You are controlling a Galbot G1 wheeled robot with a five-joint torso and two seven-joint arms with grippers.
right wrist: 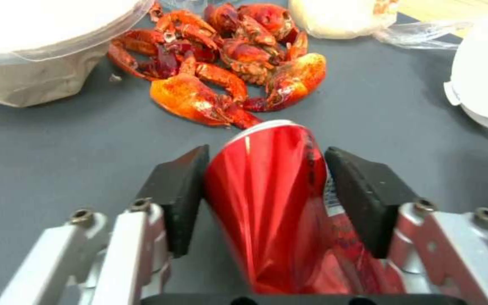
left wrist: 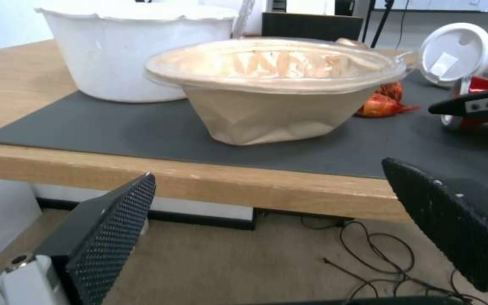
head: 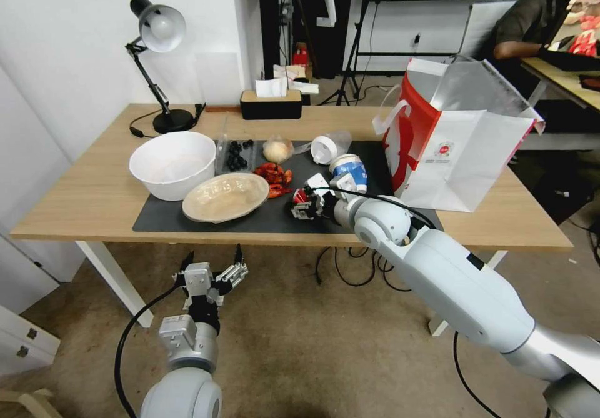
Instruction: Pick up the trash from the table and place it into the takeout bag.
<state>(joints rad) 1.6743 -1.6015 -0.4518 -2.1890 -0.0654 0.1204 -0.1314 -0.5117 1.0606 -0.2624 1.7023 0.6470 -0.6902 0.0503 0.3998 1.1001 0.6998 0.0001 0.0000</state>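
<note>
Below the long light-wood worktop (head: 94,199), the left end effector (head: 212,262) is hanging with fingers spread wide, facing the shallow beige bowl (head: 225,197). Further right, the right end effector (right wrist: 264,199) is gripping the crushed red can (right wrist: 272,203) on the dark grey mat (head: 275,215), beside red crayfish shells (right wrist: 227,84). Rightmost, the boxy white-and-red paper takeout bag (head: 462,155) is standing open.

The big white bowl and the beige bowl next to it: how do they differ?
The white bowl is deep with tall sides; the beige bowl is shallower and flares toward its rim. The white bowl is open on top; the beige bowl has a clear lid. The white bowl sits farther back and left, half off the mat; the beige bowl is nearer the table's front edge. Both stand upright.
</note>
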